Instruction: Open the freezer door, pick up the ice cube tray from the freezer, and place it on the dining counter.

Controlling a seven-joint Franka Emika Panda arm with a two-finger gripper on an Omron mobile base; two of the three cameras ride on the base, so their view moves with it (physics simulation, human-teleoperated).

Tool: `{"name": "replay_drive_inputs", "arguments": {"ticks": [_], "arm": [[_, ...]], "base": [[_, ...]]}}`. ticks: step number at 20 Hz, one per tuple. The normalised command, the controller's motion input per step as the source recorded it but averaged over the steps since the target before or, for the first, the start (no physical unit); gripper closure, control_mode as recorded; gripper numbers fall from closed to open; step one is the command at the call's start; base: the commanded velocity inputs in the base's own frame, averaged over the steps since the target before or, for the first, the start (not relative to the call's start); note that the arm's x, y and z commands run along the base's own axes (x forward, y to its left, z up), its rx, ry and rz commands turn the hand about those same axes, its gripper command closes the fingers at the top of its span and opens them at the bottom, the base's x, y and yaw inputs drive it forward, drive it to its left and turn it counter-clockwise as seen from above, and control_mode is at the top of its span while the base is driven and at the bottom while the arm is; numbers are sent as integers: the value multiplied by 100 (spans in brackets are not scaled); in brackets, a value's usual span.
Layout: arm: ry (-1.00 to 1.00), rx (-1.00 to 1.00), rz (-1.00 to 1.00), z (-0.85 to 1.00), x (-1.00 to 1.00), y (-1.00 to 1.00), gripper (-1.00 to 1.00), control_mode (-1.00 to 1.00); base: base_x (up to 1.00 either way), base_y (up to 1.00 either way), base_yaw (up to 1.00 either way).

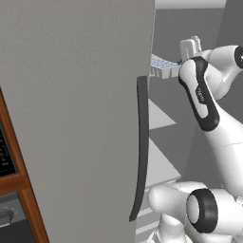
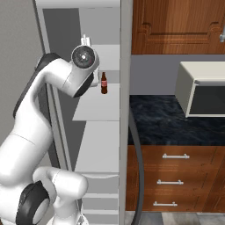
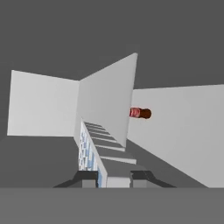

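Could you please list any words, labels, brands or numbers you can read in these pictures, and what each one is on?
None can be read.
The bottle has a red label, too small and blurred to read.
The arm's dark link cover carries faint marks, too small to read.

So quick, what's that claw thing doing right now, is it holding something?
Gripper: closed on the ice cube tray, gripping its near edge inside the freezer.

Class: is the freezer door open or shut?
Open. The freezer door stands swung out, and the shelves and a bottle inside show.
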Motion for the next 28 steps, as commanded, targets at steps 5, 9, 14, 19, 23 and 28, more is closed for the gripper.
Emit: {"name": "replay_drive_inputs", "arguments": {"ticks": [5,9,14,19,23,28], "arm": [[0,0,-2,4,-73,0,100,-100],[0,0,-3,10,-68,0,100,-100],[0,0,-4,21,-69,0,100,-100],[0,0,-4,21,-74,0,100,-100],[0,0,-2,8,-74,0,100,-100],[0,0,0,1,-66,0,100,-100]], "base": [[0,0,0],[0,0,0],[0,0,0],[0,0,0],[0,0,0],[0,0,0]]}}
